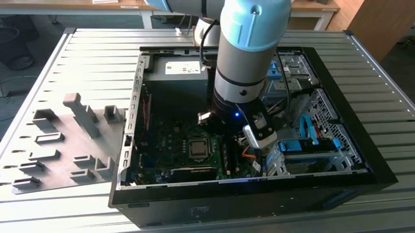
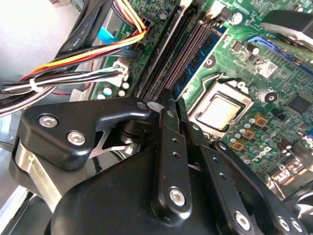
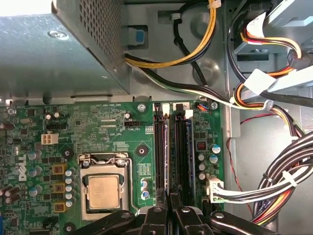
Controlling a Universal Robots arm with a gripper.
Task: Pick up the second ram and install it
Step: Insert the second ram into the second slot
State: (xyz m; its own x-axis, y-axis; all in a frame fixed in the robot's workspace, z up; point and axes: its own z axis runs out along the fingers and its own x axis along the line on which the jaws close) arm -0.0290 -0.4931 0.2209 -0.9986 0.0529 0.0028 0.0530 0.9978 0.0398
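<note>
On the exterior view's left, a grey holder tray [image 1: 61, 145] with upright blocks lay on the slatted desk [image 1: 97, 53], at about nine o'clock from the open computer case [image 1: 259, 191]. At the case's centre the CPU [image 1: 196, 147] sat in its socket on the motherboard [image 1: 165, 141]. The arm [image 1: 250, 58] reached down into the case, its end effector [image 1: 228, 131] low over the slots at about three o'clock from the CPU. In the first wrist view, the second ram [image 3: 167, 156] stood edge-on in the black slot rails [image 3: 159, 147], running toward twelve o'clock from the end effector [image 3: 168, 200], whose fingers [image 3: 159, 215] were drawn narrow against its near end. Bundled cables [image 3: 274, 181] lay furthest right.
</note>
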